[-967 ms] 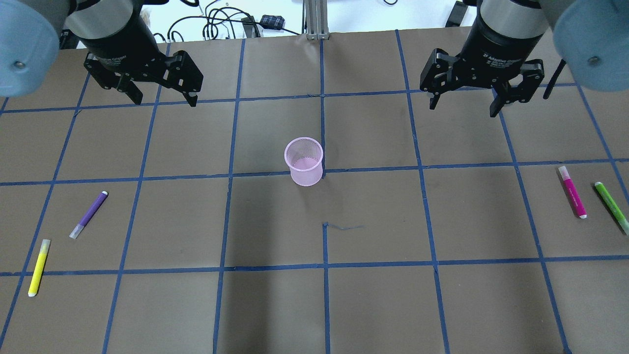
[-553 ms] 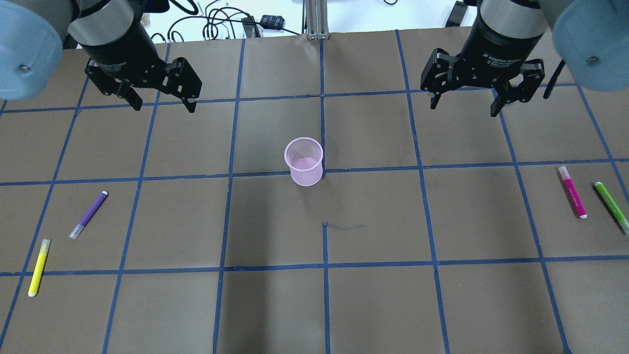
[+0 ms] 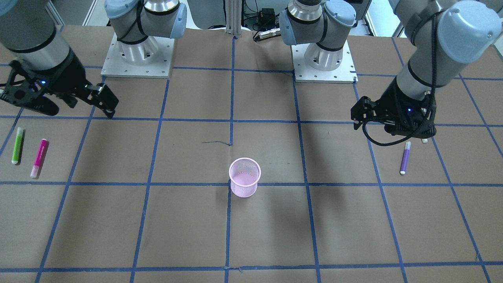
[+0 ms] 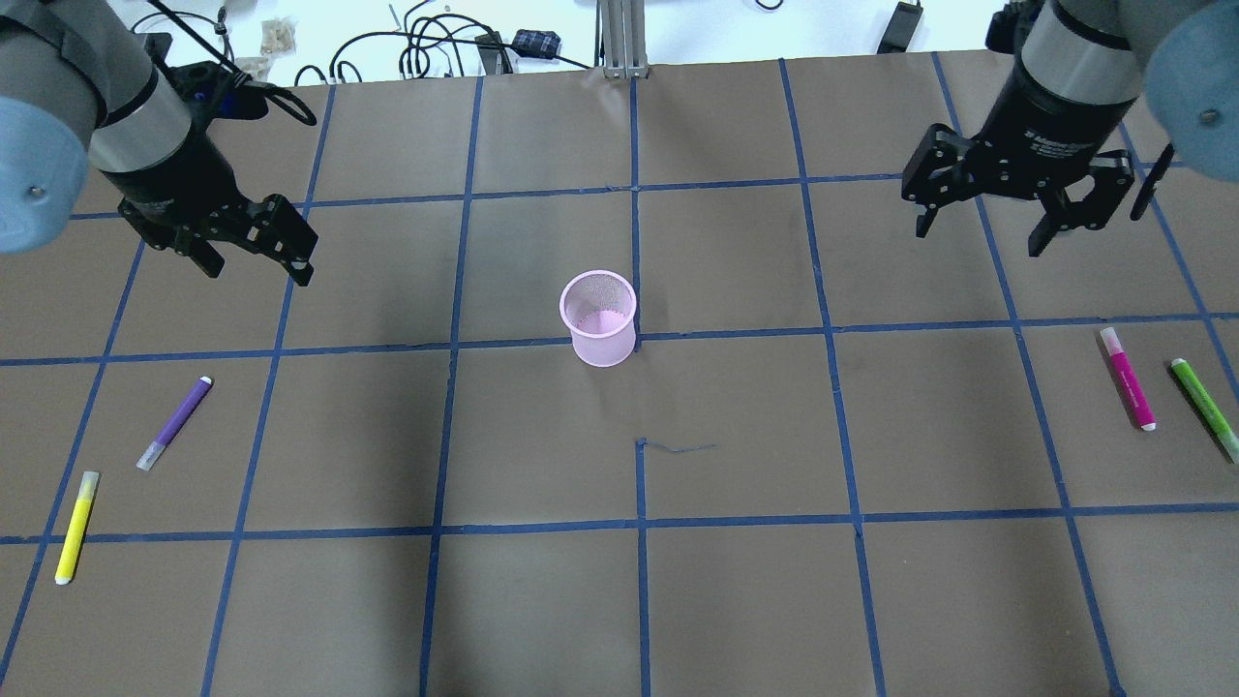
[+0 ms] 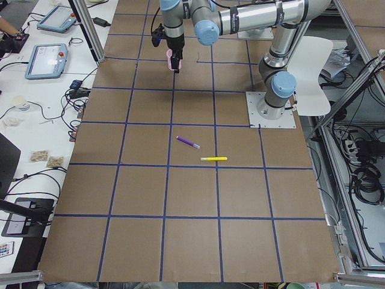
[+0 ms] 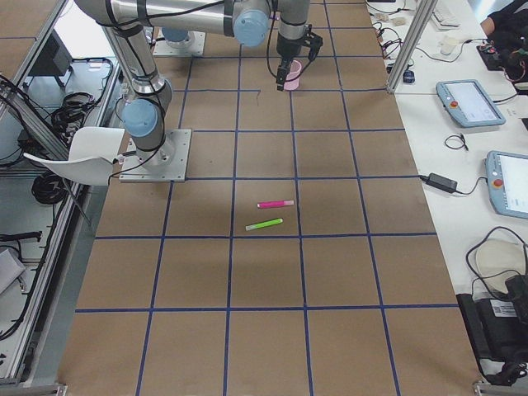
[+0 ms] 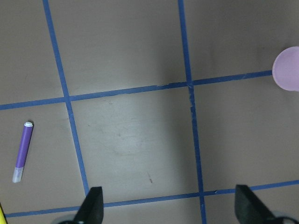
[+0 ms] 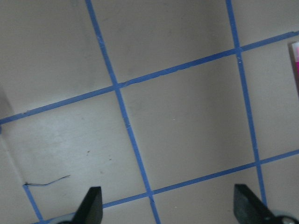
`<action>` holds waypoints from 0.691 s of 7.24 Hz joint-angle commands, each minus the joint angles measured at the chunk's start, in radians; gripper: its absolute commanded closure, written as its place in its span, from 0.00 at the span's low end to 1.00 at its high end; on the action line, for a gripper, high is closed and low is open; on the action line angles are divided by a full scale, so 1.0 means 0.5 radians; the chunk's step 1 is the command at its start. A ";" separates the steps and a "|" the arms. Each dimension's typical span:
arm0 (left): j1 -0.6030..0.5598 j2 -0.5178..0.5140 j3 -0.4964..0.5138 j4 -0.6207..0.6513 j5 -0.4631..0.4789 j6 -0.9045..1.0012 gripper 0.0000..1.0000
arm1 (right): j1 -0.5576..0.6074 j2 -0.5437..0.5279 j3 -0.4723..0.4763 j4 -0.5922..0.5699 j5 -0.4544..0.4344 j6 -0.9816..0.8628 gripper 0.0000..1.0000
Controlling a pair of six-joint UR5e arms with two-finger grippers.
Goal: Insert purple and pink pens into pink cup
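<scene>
The pink mesh cup [image 4: 598,318] stands upright at the table's middle; it also shows in the front view [image 3: 245,182]. The purple pen [image 4: 175,423] lies flat on the left, also in the left wrist view [image 7: 22,151]. The pink pen [image 4: 1128,378] lies flat on the right, and its tip shows at the edge of the right wrist view [image 8: 295,60]. My left gripper [image 4: 256,266] is open and empty, above the table behind the purple pen. My right gripper [image 4: 978,237] is open and empty, behind and left of the pink pen.
A yellow pen [image 4: 75,526] lies near the purple pen, toward the front left. A green pen [image 4: 1204,407] lies just right of the pink pen. Cables [image 4: 426,44] lie beyond the table's back edge. The arm bases [image 3: 137,55] stand at the robot's side.
My left gripper has moved left and toward the purple pen. My right gripper has moved right, toward the pink pen's side. Both stay open. The pens and cup have not moved.
</scene>
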 commanded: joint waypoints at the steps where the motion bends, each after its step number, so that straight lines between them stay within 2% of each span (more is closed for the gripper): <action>1: 0.231 -0.113 -0.214 0.332 0.102 0.232 0.00 | -0.495 0.008 0.169 -0.028 0.010 -0.699 0.00; 2: 0.296 -0.165 -0.293 0.507 0.115 0.372 0.00 | -0.658 0.038 0.289 -0.259 0.001 -0.885 0.00; 3: 0.366 -0.245 -0.355 0.600 0.109 0.422 0.05 | -0.799 0.120 0.415 -0.525 -0.020 -1.096 0.00; 4: 0.400 -0.333 -0.404 0.753 0.109 0.444 0.05 | -0.925 0.185 0.498 -0.683 -0.014 -1.414 0.00; 5: 0.407 -0.419 -0.414 0.866 0.115 0.569 0.05 | -0.987 0.280 0.532 -0.818 -0.020 -1.490 0.00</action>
